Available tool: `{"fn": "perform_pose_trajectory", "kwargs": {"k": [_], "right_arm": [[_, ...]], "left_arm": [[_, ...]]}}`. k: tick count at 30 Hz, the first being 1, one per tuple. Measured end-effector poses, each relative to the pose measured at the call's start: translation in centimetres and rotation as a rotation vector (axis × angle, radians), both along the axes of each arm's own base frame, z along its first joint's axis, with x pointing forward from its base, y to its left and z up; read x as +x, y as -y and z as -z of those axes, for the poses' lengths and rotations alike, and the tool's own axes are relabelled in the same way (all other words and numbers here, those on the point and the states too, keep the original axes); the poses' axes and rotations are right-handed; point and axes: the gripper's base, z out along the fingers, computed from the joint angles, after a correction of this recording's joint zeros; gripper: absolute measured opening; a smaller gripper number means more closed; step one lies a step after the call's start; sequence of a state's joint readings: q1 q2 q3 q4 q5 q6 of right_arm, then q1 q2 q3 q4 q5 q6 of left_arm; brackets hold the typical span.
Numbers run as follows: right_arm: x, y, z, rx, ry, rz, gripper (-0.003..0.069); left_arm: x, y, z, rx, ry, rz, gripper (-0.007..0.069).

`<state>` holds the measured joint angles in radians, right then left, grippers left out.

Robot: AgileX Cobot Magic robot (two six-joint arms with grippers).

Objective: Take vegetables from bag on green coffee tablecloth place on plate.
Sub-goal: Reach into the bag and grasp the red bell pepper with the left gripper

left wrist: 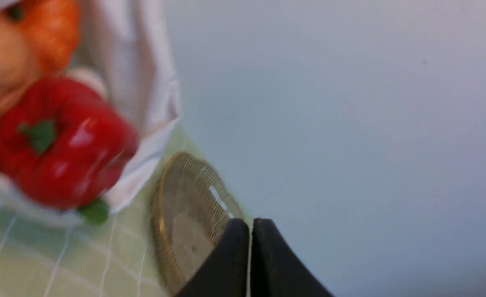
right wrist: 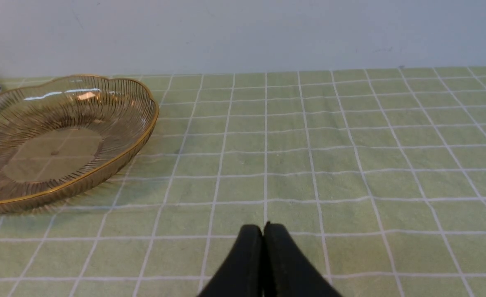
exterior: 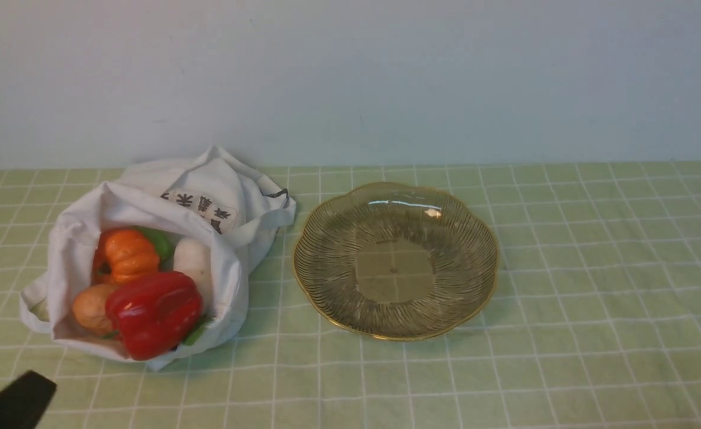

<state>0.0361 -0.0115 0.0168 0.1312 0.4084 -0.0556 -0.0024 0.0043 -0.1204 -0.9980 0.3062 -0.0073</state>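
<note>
Pale green, white-gridded tablecloth (exterior: pixel 564 268) before a plain light wall (exterior: pixel 386 71). Lower left corner, front view: a dark tip of the left arm. Its wrist view shows the left gripper (left wrist: pixel 250 227) with jaws pressed together, gripping nothing. Left of centre: white bag (exterior: pixel 148 190), mouth open toward the camera, holding the brown potato (exterior: pixel 91 307), orange pumpkin (exterior: pixel 127 253), red bell pepper (exterior: pixel 153 313) at the front, and white radish (exterior: pixel 194 262). Centre: ribbed, gold-rimmed plate (exterior: pixel 326 238) just beside the bag. Right gripper (right wrist: pixel 263 229), seen only in its wrist view: jaws together above the cloth.
</note>
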Motion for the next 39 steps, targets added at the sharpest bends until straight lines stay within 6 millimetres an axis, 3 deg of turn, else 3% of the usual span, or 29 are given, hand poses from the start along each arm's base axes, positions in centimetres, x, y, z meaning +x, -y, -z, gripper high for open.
{"fn": "perform_pose_trajectory", "kwargs": {"k": [1, 3, 7, 12, 16, 19, 24, 27, 34, 35, 36, 39], "right_arm": [[0.0, 0.0, 0.0, 0.0, 0.0, 0.0, -0.0015], [0.0, 0.0, 0.0, 0.0, 0.0, 0.0, -0.0015], [0.0, 0.0, 0.0, 0.0, 0.0, 0.0, -0.0015], [0.0, 0.0, 0.0, 0.0, 0.0, 0.0, -0.0015], [0.0, 0.0, 0.0, 0.0, 0.0, 0.0, -0.0015], [0.0, 0.0, 0.0, 0.0, 0.0, 0.0, -0.0015], [0.0, 0.0, 0.0, 0.0, 0.0, 0.0, -0.0015], [0.0, 0.0, 0.0, 0.0, 0.0, 0.0, -0.0015], [0.0, 0.0, 0.0, 0.0, 0.0, 0.0, -0.0015], [0.0, 0.0, 0.0, 0.0, 0.0, 0.0, -0.0015], [0.0, 0.0, 0.0, 0.0, 0.0, 0.0, -0.0015], [0.0, 0.0, 0.0, 0.0, 0.0, 0.0, -0.0015]], "left_arm": [[0.0, 0.0, -0.3, 0.021, 0.002, 0.004, -0.0005], [0.2, 0.4, -3.6, 0.154, 0.028, 0.042, -0.0005], [3.0, 1.5, -6.7, 0.394, -0.163, 0.223, -0.0005], [9.2, 1.5, -7.3, 0.666, -0.598, 0.49, -0.0005], [13.6, 0.6, -7.9, 0.801, -0.746, 0.529, -0.0004], [15.6, 0.4, -8.4, 0.829, -0.768, 0.525, -0.0003], [17.1, 0.6, -7.8, 0.868, -0.816, 0.557, 0.0034], [17.9, 1.5, -6.3, 0.94, -0.889, 0.589, 0.0105], [21.1, 2.8, -4.0, 1.085, -1.007, 0.551, 0.0323], [21.1, 2.8, -4.0, 1.085, -1.007, 0.551, 0.0323], [22.4, 2.8, -3.5, 1.123, -1.028, 0.54, 0.0389], [23.8, 2.7, -2.8, 1.16, -1.053, 0.534, 0.0477]]}}
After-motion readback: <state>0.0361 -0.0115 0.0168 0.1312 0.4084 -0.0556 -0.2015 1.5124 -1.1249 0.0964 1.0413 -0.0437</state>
